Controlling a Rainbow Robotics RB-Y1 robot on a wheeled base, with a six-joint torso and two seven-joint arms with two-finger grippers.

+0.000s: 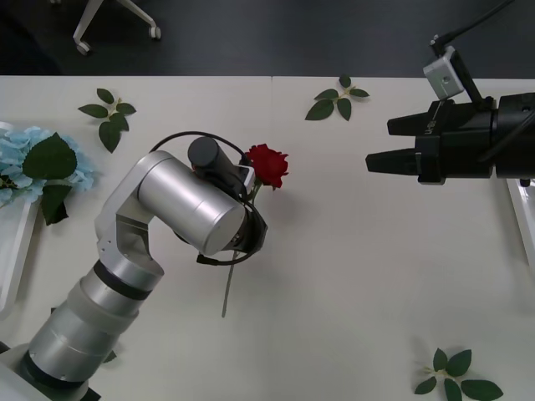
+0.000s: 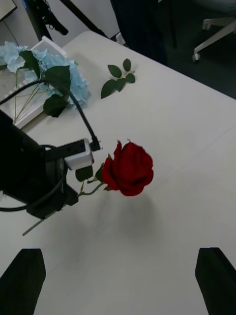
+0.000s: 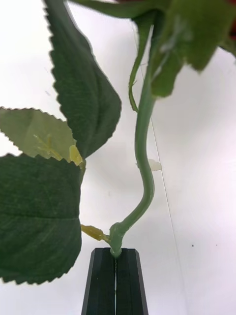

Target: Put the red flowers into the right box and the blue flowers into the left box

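left hand [image 3: 115, 256] clamped on red flower [image 1: 267, 165] stem, mid-desk | right hand [image 1: 380, 144] open, empty | blue flowers [image 1: 33, 159] in left box [image 1: 17, 242]; rose not yet boxed

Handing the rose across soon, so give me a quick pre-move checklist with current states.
1. Left gripper shut on the rose stem: ok.
2. Bloom intact and off the table: ok in the right wrist view.
3. Right gripper open and apart from the rose: ok.
4. Blue flowers at the left box: ok.
5. Right box free to receive: cannot tell, just its rim is visible.
6. Leaf sprig near the right gripper, not between it and the rose: ok.
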